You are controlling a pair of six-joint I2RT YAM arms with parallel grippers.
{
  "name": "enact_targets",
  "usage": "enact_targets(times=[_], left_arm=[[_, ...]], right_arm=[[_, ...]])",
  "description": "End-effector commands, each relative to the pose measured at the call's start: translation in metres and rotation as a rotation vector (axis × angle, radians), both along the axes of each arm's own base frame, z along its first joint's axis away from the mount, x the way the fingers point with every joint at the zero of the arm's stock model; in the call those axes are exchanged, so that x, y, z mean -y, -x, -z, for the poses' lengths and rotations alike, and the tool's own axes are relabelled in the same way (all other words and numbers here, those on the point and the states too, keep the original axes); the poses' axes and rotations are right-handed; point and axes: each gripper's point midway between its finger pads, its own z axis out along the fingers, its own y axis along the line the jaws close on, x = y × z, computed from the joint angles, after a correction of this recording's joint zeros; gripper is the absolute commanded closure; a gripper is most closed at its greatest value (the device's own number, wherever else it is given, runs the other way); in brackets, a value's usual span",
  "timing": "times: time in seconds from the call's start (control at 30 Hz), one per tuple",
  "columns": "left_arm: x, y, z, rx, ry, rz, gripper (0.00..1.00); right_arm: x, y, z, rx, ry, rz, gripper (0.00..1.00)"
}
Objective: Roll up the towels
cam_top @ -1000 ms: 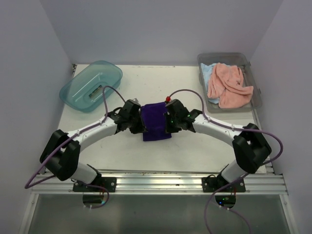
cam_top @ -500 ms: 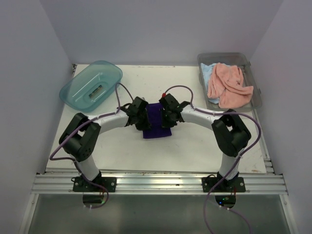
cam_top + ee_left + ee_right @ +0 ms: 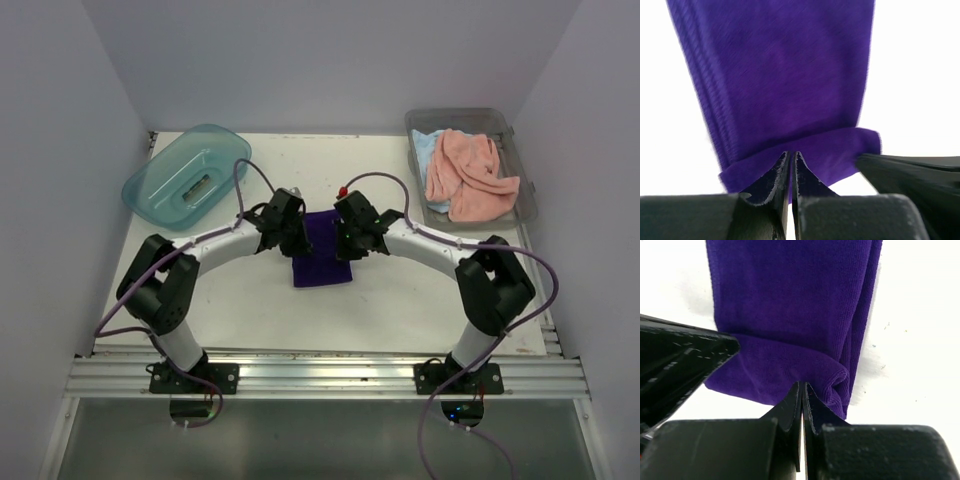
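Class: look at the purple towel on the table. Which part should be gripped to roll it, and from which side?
Grip its near short edge, one hand per corner, from above. The purple towel lies flat, lengthwise front to back, and that edge is turned over into a thick lip worth pinching. The left hand and right hand are shut on it there.
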Motion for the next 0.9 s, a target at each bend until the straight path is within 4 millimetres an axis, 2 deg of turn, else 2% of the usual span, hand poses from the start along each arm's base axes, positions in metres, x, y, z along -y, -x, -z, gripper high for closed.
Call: enact_targets(times=[0.0,0.13,0.33,0.4,0.43,0.47,0.53,0.57,0.63,0.73,0.8,0.87], left_arm=[[0.005,-0.019,-0.01,0.045,-0.004,0.019,0.92],[0.006,-0.013,-0.004,0.017,0.01,0.018,0.94],[-0.003,0.01,-0.004,-0.038,0.033,-0.018,0.94],[-0.009,0.021,-0.012,-0.031,0.047,-0.042,0.93],[-0.016,0.029,-0.008,-0.04,0.034,-0.059,0.92],[-0.017,0.032,-0.02,-0.018,0.061,-0.069,0.92],[-0.019,0.036,-0.025,-0.003,0.078,-0.082,0.9],[-0.021,0.043,-0.021,-0.015,0.088,-0.077,0.89],[-0.02,0.044,-0.015,-0.019,0.096,-0.073,0.89],[-0.023,0.047,0.007,-0.076,0.038,-0.055,0.89],[-0.022,0.041,0.016,-0.081,0.007,-0.042,0.89],[-0.018,0.031,0.016,-0.067,0.004,-0.035,0.89]], right_arm=[[-0.003,-0.01,0.003,0.01,0.014,0.0,1.0],[0.004,-0.011,0.03,-0.022,0.083,-0.003,1.0],[0.016,0.0,0.052,-0.058,0.11,0.026,1.0],[0.018,0.003,0.052,-0.057,0.105,0.037,1.0],[0.021,0.008,0.056,-0.069,0.107,0.045,1.0],[0.023,0.01,0.057,-0.071,0.105,0.051,1.0],[0.026,0.017,0.061,-0.087,0.098,0.066,1.0],[0.026,0.021,0.062,-0.1,0.088,0.067,1.0],[0.024,0.03,0.063,-0.13,0.053,0.082,1.0],[0.016,0.045,0.052,-0.158,-0.032,0.096,1.0],[0.01,0.053,0.047,-0.161,-0.066,0.09,1.0],[0.008,0.06,0.043,-0.169,-0.086,0.088,1.0]])
